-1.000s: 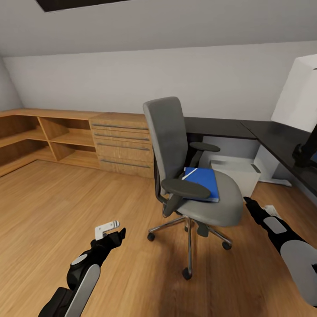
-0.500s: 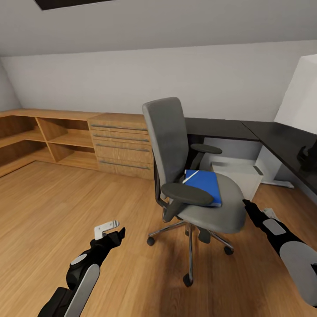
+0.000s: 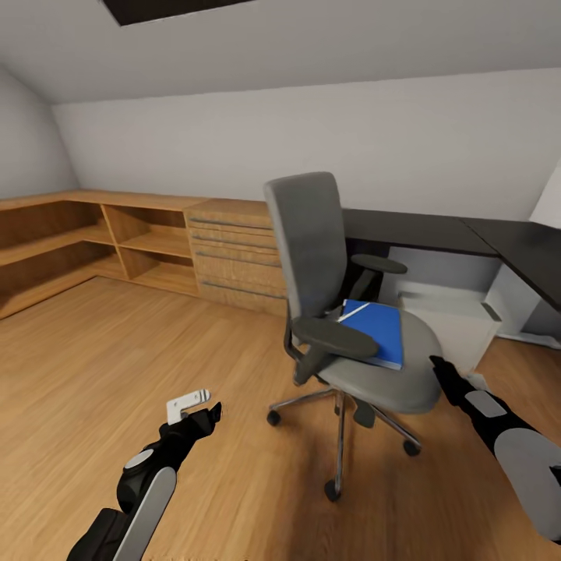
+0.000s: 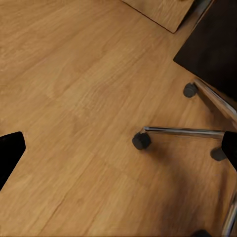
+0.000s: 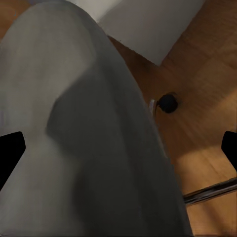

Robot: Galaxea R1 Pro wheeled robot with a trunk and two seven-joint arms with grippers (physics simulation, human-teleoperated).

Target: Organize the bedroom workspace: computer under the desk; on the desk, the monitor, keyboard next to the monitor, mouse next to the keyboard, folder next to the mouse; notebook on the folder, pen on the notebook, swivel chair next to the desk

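**Blue folder on the chair seat**

From the head camera I saw the folder (image 3: 378, 333) lying on the swivel chair (image 3: 343, 312), beside the black desk (image 3: 436, 232). My left gripper (image 3: 195, 409) hung over bare floor; its left wrist camera showed fingers spread wide. My right gripper (image 3: 441, 372) neared the seat, likewise spread wide.

Swivel chair (image 3: 343, 312): on the wooden floor (image 3: 117, 358), back turned to the low shelving (image 3: 117, 249)
Folder (image 3: 378, 333): blue, flat on the chair seat
Computer (image 3: 452, 323): under the black tabletop (image 3: 436, 232)
Left pincer (image 3: 191, 405): over the floor, apart from the chair
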